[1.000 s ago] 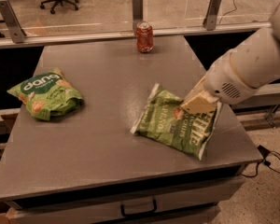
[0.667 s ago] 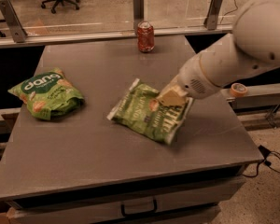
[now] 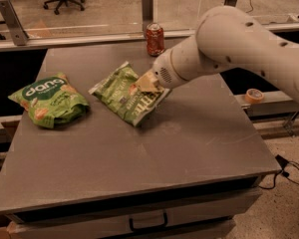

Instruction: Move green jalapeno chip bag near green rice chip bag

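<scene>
The green jalapeno chip bag (image 3: 123, 94) is flat and olive-green and lies on the grey table (image 3: 154, 148), just right of the green rice chip bag (image 3: 50, 99), a puffy bright-green "dang" bag at the table's left. A small gap separates the two bags. My gripper (image 3: 145, 83) is at the jalapeno bag's right part, shut on it, with the white arm (image 3: 239, 44) reaching in from the right.
A red soda can (image 3: 155, 39) stands at the table's far edge, just behind my gripper. A tape roll (image 3: 253, 94) lies on a ledge to the right. A glass barrier with posts runs behind the table. Office chairs stand farther back.
My gripper has dragged the jalapeno bag leftward across the table, from right of centre to close beside the rice chip bag. The rice bag and can have not moved.
</scene>
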